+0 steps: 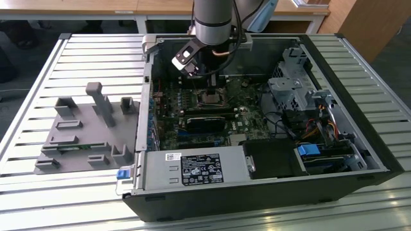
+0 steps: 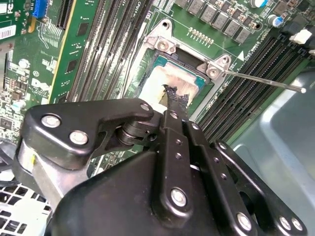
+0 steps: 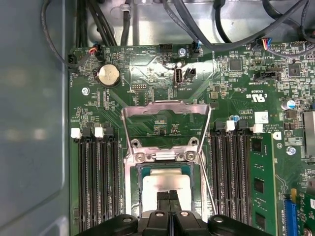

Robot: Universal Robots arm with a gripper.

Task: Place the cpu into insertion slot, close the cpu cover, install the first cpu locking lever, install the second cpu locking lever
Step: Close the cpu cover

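Silvery cpu (image 3: 165,181) in insertion slot (image 2: 183,56); closed tool (image 3: 169,196) on top.

Raised cpu cover (image 3: 166,106), locking lever (image 2: 261,80) hem fingers (image 3: 163,201).

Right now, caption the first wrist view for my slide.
Closed tool tip down on the cpu lying in the insertion slot, with the cpu cover flipped open.
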